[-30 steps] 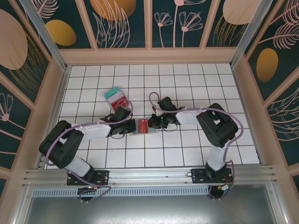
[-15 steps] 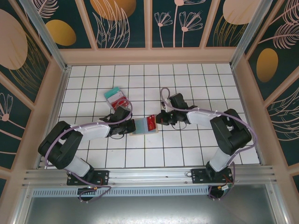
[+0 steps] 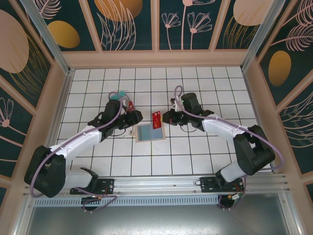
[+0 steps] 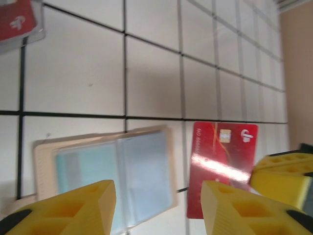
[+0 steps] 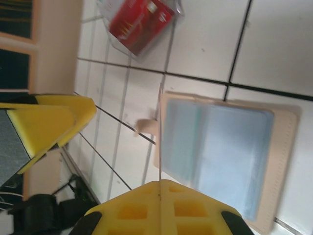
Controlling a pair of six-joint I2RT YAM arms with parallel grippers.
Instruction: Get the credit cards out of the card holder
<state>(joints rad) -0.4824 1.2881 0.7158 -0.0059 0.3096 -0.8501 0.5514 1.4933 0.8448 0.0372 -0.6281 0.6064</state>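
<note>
— Fingers [image 4: 73, 208] on my left gripper [image 4: 157, 200] are spread apart with nothing between them, hanging right over the card holder [image 4: 105, 174]. Right gripper [image 3: 165, 118] is the opposite: pads [image 5: 129, 213] pressed together, pinching a red card [image 4: 222, 164] by one long edge.

— nice. where's the holder sitting though? and is that card actually out of it?

— Holder's lying open and flat on the white gridded table [image 3: 195, 83], between my two grippers, blue-grey see-through pockets facing up. Can't tell what's in the pockets, too blurry. The red card is out of them, just beside the holder's edge on my right arm's side. From my right wrist cam I see it edge-on, just a thin line sticking out of the yellow fingers. How high it is off the table, no idea.

— any other cards around?

— Yep, a second red card [image 4: 17, 19] in a clear sleeve lies on the table past the holder, with a teal card [image 3: 116, 96] next to it, by my left arm.
</note>
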